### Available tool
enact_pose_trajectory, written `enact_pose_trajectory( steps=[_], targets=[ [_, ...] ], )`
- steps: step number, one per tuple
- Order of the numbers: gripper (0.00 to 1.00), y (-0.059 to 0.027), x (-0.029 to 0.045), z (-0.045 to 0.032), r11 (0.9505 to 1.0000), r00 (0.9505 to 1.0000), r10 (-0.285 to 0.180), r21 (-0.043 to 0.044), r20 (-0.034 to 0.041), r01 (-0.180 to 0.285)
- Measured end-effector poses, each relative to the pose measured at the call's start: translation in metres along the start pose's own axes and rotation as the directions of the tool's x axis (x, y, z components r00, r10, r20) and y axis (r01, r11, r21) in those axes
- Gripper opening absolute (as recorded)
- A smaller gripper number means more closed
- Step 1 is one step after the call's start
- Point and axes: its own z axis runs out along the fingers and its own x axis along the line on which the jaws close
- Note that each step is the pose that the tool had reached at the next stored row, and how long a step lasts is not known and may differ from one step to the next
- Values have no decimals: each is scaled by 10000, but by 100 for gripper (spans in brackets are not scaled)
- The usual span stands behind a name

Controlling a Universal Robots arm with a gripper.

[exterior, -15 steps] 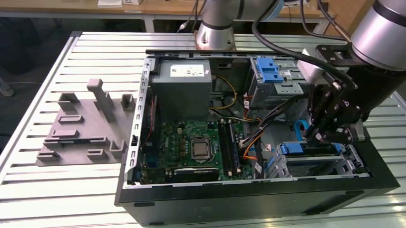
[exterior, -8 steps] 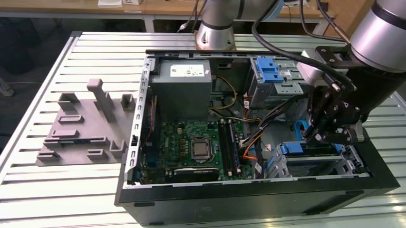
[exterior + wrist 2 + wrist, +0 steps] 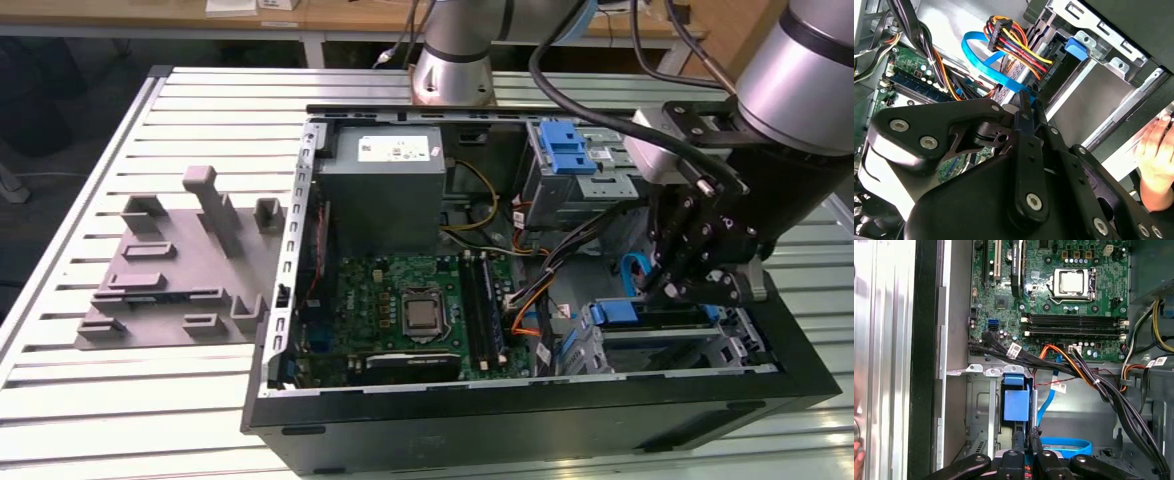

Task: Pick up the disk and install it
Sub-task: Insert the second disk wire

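Observation:
The disk (image 3: 627,313) lies in the drive bay at the front corner of the open computer case (image 3: 534,410), on the exterior view's right. Its blue bracket (image 3: 1016,402) shows between the bay's metal rails in the first wrist view. My gripper (image 3: 674,290) hangs inside the case just over that bay. In both wrist views the fingertips (image 3: 1026,436) stand close together, shut, right at the bracket's end (image 3: 1026,97). I cannot tell whether they pinch any of the blue plastic.
Black and orange cables (image 3: 1079,365) and a blue ribbon cable (image 3: 984,60) cross beside the bay. A grey metal box (image 3: 387,185), a blue latch (image 3: 567,150) and the motherboard (image 3: 400,300) fill the case. A grey fixture (image 3: 174,260) lies on the table. A person's hand (image 3: 1154,160) rests outside the case.

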Motion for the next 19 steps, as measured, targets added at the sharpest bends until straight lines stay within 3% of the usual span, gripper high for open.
enact_pose_trajectory(
  steps=[8,13,19],
  targets=[
    [17,1,21,18,10000,10000,6,14,1,-6],
    [17,0,27,18,10000,10000,7,15,61,-7],
    [17,0,32,17,10000,10000,17,15,68,-17]
  ],
)
